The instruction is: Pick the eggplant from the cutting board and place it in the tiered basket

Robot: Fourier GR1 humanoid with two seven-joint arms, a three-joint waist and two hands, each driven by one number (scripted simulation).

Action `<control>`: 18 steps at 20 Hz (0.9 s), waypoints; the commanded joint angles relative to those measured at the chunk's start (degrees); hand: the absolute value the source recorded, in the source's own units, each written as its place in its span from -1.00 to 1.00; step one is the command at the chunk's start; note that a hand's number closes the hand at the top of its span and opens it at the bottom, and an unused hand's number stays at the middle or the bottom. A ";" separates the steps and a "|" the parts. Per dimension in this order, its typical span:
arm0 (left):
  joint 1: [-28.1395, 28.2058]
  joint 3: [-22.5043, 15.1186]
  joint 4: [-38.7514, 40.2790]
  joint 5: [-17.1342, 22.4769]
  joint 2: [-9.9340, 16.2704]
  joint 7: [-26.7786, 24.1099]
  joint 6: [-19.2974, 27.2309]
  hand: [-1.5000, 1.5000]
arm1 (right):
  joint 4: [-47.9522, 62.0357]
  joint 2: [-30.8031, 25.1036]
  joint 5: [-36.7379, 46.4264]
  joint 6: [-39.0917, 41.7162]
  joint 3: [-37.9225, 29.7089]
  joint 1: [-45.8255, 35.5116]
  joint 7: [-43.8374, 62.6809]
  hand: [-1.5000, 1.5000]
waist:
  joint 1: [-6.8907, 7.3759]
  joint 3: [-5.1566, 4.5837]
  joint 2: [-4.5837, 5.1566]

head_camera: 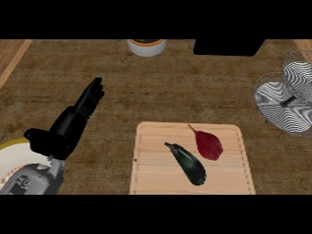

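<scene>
Counter (151, 91) holds one cutting board (151, 178), one eggplant (187, 163), one tiered basket (297, 98).

Only one arm shows, the left, coming up from the near left corner of the brown desk (151, 87). Its grey forearm (30, 180) is short in view and ends in a black robot hand (67, 125). That hand lies stretched out, its fingers (90, 93) straight and close together, pointing away toward the far edge and leaning slightly right. It holds nothing.
</scene>
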 commanded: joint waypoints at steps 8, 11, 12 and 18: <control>1.72 -3.41 5.19 -1.20 -3.00 -2.73 -1.79 0.00 | 12.07 12.60 15.34 -2.92 32.85 -6.56 21.05 -1.00 | 5.84 0.53 4.21; 1.70 -0.23 9.48 0.16 -2.84 -4.51 -2.24 0.00 | 17.67 28.43 15.74 -7.31 37.95 -9.69 18.67 -1.00 | 2.42 0.94 3.23; 1.63 0.40 11.90 -0.41 -3.83 -6.58 -1.71 0.00 | 21.08 30.95 18.78 -9.07 38.87 -12.38 17.27 -1.00 | 1.14 0.96 2.95; 3.05 2.22 16.64 -0.60 -3.45 -11.67 -4.58 0.00 | 20.43 24.87 26.43 -3.52 41.05 -26.12 29.97 -1.00 | -1.06 0.89 2.22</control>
